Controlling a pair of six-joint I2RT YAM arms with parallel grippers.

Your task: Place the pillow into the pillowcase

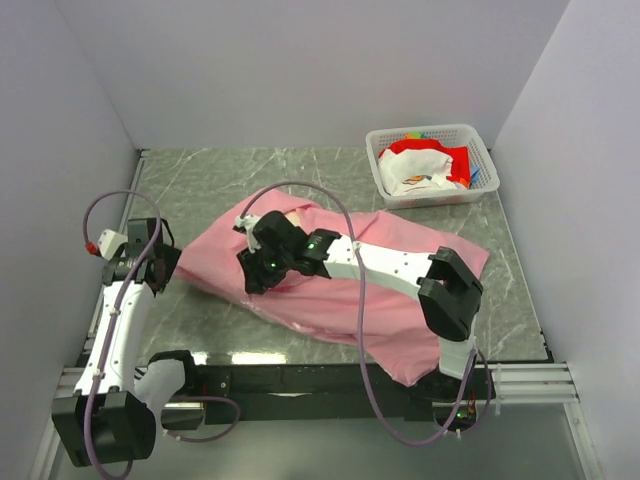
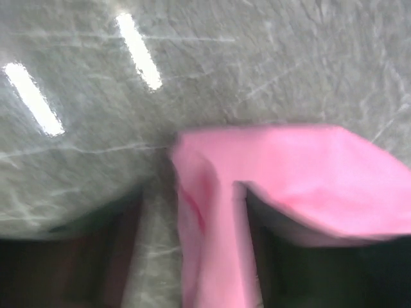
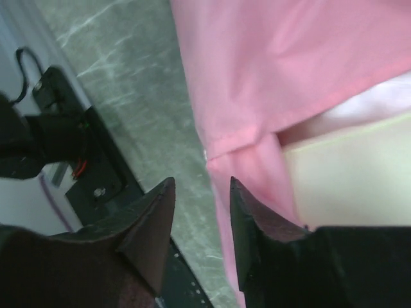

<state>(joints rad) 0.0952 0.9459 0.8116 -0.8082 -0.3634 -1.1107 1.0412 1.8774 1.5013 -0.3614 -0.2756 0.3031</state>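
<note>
The pink pillowcase (image 1: 330, 312) lies spread across the middle of the table. The cream pillow (image 3: 347, 173) shows inside its hemmed opening in the right wrist view; in the top view only a pale sliver (image 1: 293, 215) shows at the far edge. My right gripper (image 1: 252, 275) reaches over the pillowcase to its left part. Its jaws (image 3: 202, 183) stand open and empty, the right finger over the pink hem (image 3: 257, 64). My left gripper (image 1: 165, 265) is at the pillowcase's left corner. A blurred pink fold (image 2: 289, 167) runs between its spread fingers (image 2: 199, 256).
A white basket (image 1: 478, 140) with red and white cloth items stands at the back right. The grey marble table (image 1: 200, 190) is walled on three sides. A black rail (image 3: 96, 186) runs along the near edge.
</note>
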